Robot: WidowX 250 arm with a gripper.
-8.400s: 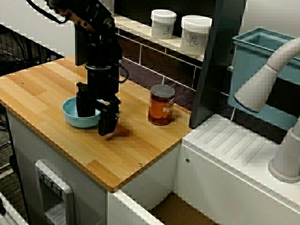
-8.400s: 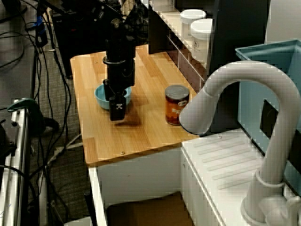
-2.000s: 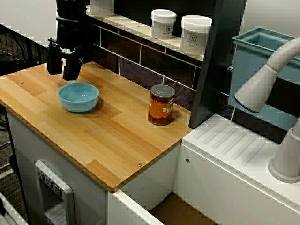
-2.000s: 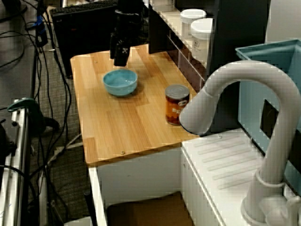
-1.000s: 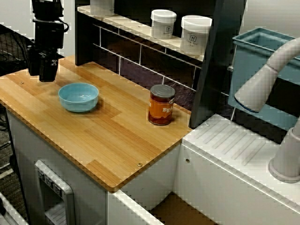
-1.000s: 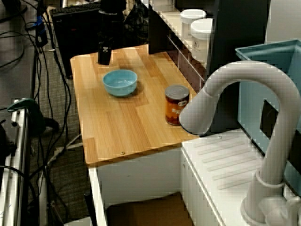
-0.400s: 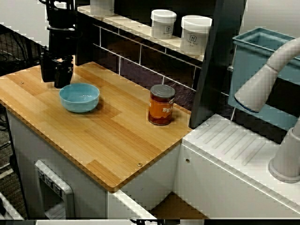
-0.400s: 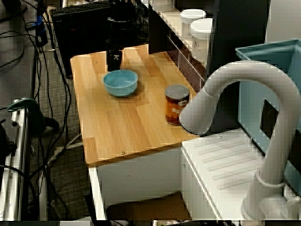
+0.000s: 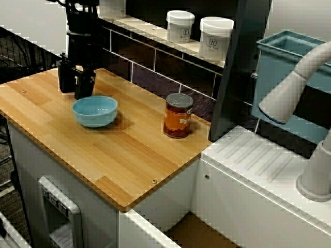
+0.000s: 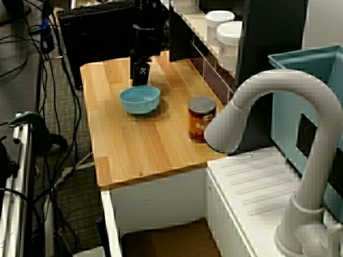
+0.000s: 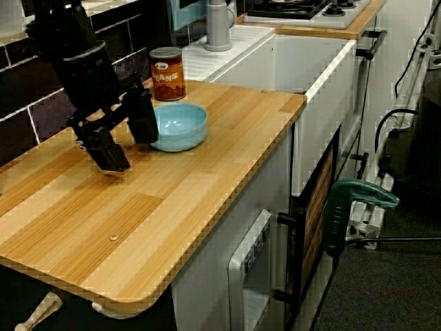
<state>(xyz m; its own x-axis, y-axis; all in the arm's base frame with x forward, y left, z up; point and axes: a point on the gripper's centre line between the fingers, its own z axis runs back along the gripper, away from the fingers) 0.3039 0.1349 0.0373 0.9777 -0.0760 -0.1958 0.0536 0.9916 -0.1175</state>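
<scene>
Blue bowl (image 9: 95, 110) sat on the wooden counter (image 9: 129, 155) near a can (image 9: 178, 115); we saw the gripper (image 9: 74, 92) just beside its rim, jaws apart and holding nothing, though we could not tell whether they touched.

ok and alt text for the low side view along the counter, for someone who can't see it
A black robot gripper, open and empty, hangs low over a wooden counter, right beside the rim of an empty light blue bowl. A labelled can stands upright behind the bowl.

Light-blue bowl (image 9: 94, 111), orange-labelled can (image 9: 178, 116), black hand (image 9: 74, 92), pale wood-grain counter (image 9: 129, 155)
</scene>
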